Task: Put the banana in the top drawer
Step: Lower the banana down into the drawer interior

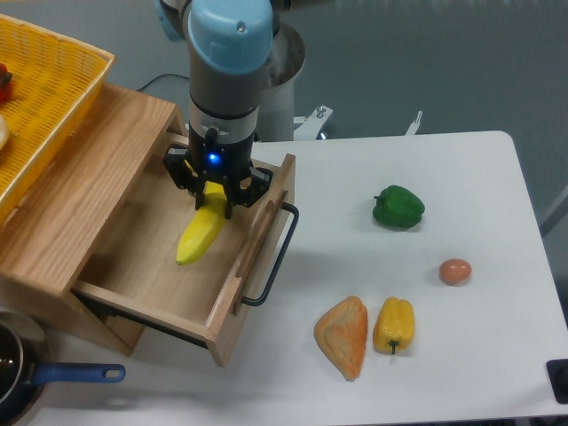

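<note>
The long, curved, smooth-skinned yellow banana (201, 234) is held by its upper end in the black two-finger end effector (216, 189), which is clenched on the fruit, so that the free end hangs down and to the left over the open interior of the shallow light-wood top drawer (133, 266). The banana is thus positioned inside the outline of the drawer box; whether its lower tip touches the drawer floor cannot be determined from this view. The drawer is drawn fully out of the wooden cabinet (80, 177), presumably so that the fruit can be lowered in from above, and its black wire loop handle (275, 257) projects from the front panel toward the white surface (426, 355). The placing step is judged to be nearly complete, with only release remaining. On the surface, well apart from the drawer, lie a glossy green bell pepper (398, 206), a small brown egg (454, 272), a stubby yellow bell pepper (394, 325) and, just beside it, an orange wedge-shaped pastry-like item (343, 335). A yellow plastic mesh basket (44, 98) rests on the cabinet top.
</note>
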You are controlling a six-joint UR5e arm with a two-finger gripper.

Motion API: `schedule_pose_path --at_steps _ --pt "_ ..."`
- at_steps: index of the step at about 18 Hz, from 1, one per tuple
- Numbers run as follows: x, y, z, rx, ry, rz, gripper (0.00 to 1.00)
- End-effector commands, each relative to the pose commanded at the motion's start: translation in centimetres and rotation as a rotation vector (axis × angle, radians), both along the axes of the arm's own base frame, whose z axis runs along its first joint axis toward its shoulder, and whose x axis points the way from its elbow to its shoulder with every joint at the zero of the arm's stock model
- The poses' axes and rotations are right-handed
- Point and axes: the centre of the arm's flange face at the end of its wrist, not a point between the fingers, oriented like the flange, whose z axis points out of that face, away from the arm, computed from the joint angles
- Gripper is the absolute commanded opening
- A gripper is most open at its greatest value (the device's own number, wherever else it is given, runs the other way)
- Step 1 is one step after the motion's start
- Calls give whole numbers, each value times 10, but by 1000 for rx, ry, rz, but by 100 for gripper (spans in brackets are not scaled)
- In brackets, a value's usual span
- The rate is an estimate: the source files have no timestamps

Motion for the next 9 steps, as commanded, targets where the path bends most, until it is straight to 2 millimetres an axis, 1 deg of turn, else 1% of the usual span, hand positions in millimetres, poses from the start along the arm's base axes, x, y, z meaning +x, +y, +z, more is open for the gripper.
schedule_pose_path --at_steps 2,6,9 --pt "1 0 -1 0 -2 0 39" --pt "3 -1 -8 -11 -14 0 39" --pt "8 1 -13 -18 -20 -8 39"
